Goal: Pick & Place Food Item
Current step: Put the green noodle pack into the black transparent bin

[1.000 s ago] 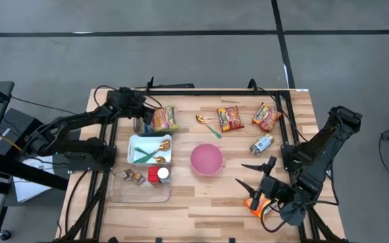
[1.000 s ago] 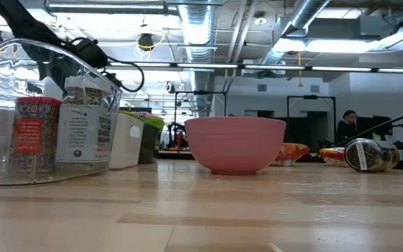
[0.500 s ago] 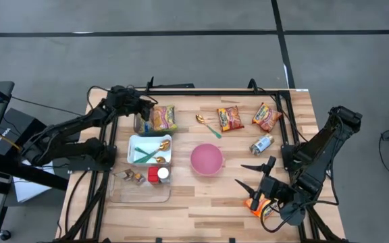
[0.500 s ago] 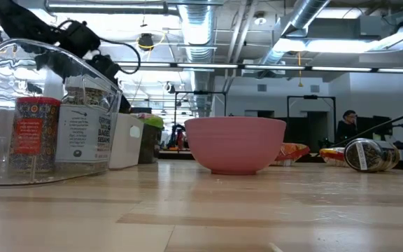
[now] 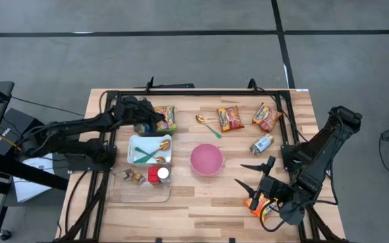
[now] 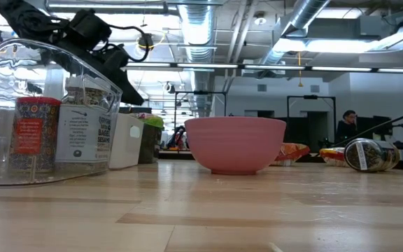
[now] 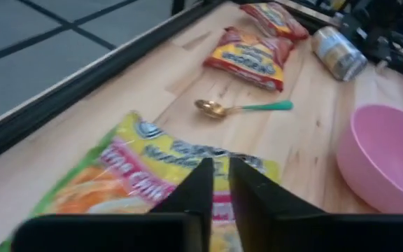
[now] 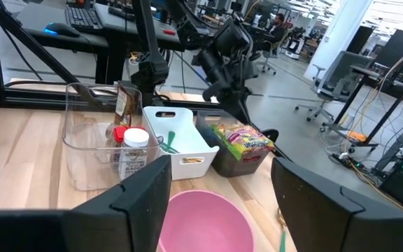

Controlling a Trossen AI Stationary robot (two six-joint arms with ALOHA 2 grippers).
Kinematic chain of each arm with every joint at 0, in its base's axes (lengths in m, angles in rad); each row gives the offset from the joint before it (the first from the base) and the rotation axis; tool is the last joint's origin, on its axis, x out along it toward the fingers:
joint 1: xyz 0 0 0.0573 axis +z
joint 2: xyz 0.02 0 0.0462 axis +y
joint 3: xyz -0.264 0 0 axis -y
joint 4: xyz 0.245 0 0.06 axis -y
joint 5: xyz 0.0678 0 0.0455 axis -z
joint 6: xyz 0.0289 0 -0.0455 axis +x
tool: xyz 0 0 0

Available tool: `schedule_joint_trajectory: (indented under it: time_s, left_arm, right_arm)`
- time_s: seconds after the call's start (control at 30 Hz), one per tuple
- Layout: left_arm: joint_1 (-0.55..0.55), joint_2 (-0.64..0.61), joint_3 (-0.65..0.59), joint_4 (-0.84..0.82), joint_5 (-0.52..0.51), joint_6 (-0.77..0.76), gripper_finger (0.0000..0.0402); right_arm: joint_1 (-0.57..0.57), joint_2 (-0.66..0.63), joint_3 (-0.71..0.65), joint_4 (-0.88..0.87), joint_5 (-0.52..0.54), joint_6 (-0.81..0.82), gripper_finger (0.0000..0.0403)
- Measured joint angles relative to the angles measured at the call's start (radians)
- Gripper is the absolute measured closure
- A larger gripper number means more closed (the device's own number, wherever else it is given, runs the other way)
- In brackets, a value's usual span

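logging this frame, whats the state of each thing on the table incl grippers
left gripper: fingers nearly together, over the yellow-green snack bag, grip unclear
right gripper: open, holding nothing, waiting at the table's right
pink bowl: upright, looks empty
white bin: upright, utensils inside
clear bin: holds spice jars
glass jar: lying on its side
gold spoon: flat on the table

Pink bowl (image 5: 206, 159) sat mid-table. White bin (image 5: 149, 149) held a green utensil, with a clear box (image 5: 140, 184) of spice jars beside it. Gold spoon (image 5: 208, 125) with green handle lay beyond the bowl. A jar (image 5: 262, 144) lay on its side near the right edge.
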Motion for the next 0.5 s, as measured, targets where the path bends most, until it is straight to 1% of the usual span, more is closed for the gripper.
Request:
schedule_joint_trajectory:
  time_s: [0.07,0.1,0.3,0.4,0.5]
  left_arm:
    - [-0.011,0.019,0.0,0.026,-0.016,0.011,0.0389]
    - [-0.013,0.026,0.0,0.037,-0.026,0.015,0.0395]
    - [-0.013,0.104,0.0,0.045,-0.036,0.023,0.0395]
    - [-0.013,0.158,0.0,0.066,-0.035,0.042,0.04]
    - [-0.013,0.187,0.001,0.081,-0.034,0.07,0.0399]
  right_arm:
    - [0.0,0.0,0.0,0.0,0.0,-0.001,0.0163]
    - [0.0,0.0,0.0,0.0,0.0,-0.004,0.0163]
    - [0.0,0.0,0.0,-0.002,0.0,-0.008,0.0163]
    - [0.0,0.0,0.0,-0.001,0.0,-0.009,0.0163]
    - [0.0,0.0,0.0,-0.001,0.0,-0.011,0.0163]
